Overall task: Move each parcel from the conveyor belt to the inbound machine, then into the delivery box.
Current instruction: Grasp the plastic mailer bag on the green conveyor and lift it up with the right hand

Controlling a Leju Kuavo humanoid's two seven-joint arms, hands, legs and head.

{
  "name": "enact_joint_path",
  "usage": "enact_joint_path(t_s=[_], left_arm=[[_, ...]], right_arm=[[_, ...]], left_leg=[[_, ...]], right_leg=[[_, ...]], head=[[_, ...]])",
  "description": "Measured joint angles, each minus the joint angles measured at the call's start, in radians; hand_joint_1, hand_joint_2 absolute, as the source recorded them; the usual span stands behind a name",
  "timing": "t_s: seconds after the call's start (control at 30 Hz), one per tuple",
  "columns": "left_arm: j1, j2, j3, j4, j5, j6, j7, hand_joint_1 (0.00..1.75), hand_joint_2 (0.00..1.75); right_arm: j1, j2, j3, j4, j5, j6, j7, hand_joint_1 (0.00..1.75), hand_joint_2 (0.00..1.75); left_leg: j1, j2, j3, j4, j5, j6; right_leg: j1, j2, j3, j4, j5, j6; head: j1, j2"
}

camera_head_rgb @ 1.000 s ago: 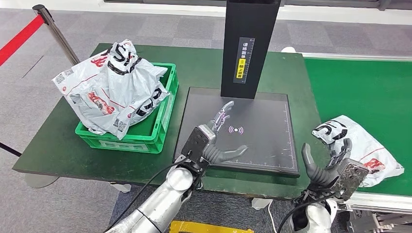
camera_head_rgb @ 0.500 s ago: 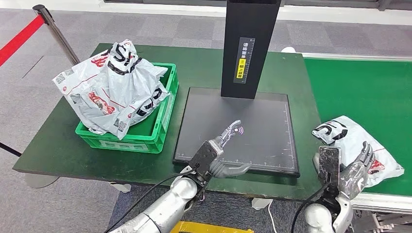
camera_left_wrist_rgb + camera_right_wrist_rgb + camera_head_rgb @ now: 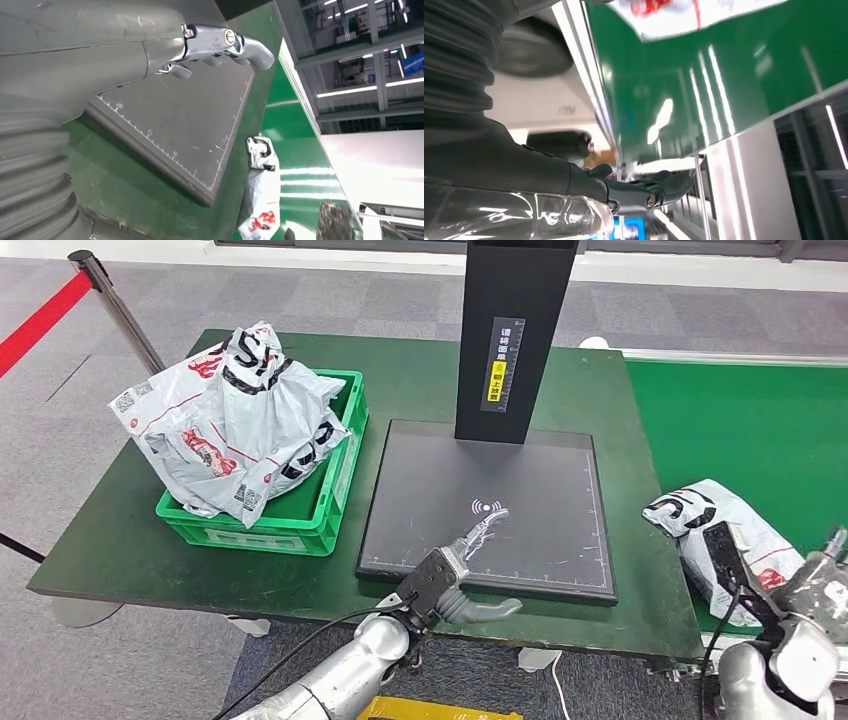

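**One parcel still waiting on the belt**

Left hand (image 3: 462, 575) empty, fingers spread over the scanner plate's (image 3: 540, 490) near edge; right hand (image 3: 815, 585) beside the parcel (image 3: 725, 535) on the belt (image 3: 760, 420), its fingers unclear; beyond, crate (image 3: 330, 490) already piled with bags (image 3: 225, 420).

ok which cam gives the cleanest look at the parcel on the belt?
Head view: the parcel lies on the green belt, partly hidden by the right hand. Left wrist view shows it smaller and edge-on; right wrist view catches a blurred corner.
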Motion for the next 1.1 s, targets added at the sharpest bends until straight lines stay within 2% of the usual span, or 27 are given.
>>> enact_joint_path(t_s=[0.17, 0.37, 0.63, 1.1], left_arm=[[0.000, 0.000, -0.010, 0.004, 0.002, -0.007, -0.002, 0.00, 1.75], [-0.001, 0.000, -0.017, 0.005, 0.002, -0.012, -0.005, 0.00, 1.75], [-0.001, 0.000, -0.020, 0.007, 0.003, -0.027, -0.006, 0.00, 1.75], [-0.006, 0.000, -0.044, 0.013, 0.035, -0.031, 0.001, 0.00, 1.75]], right_arm=[[-0.071, -0.079, -0.002, 0.143, 0.028, 0.009, 0.006, 0.00, 1.75], [-0.111, -0.120, -0.002, 0.268, 0.034, 0.001, 0.006, 0.00, 1.75], [-0.144, -0.142, -0.002, 0.388, 0.001, -0.005, -0.006, 0.00, 1.75], [-0.144, -0.137, -0.002, 0.484, -0.064, 0.018, -0.044, 0.00, 1.75]], left_leg=[[0.000, 0.000, 0.000, 0.000, 0.000, 0.000], [0.000, -0.001, 0.000, 0.000, 0.000, 0.000], [0.000, -0.001, 0.000, 0.000, 0.000, 0.000], [0.000, -0.001, 0.000, 0.000, 0.000, 0.000]], right_leg=[[0.000, 0.000, 0.000, 0.000, 0.000, 0.000], [0.000, -0.001, 0.000, 0.000, 0.000, 0.000], [0.000, -0.001, 0.000, 0.000, 0.000, 0.000], [0.000, -0.001, 0.000, 0.000, 0.000, 0.000]], head=[[0.000, 0.000], [0.000, 0.000], [0.000, 0.000], [0.000, 0.000]])
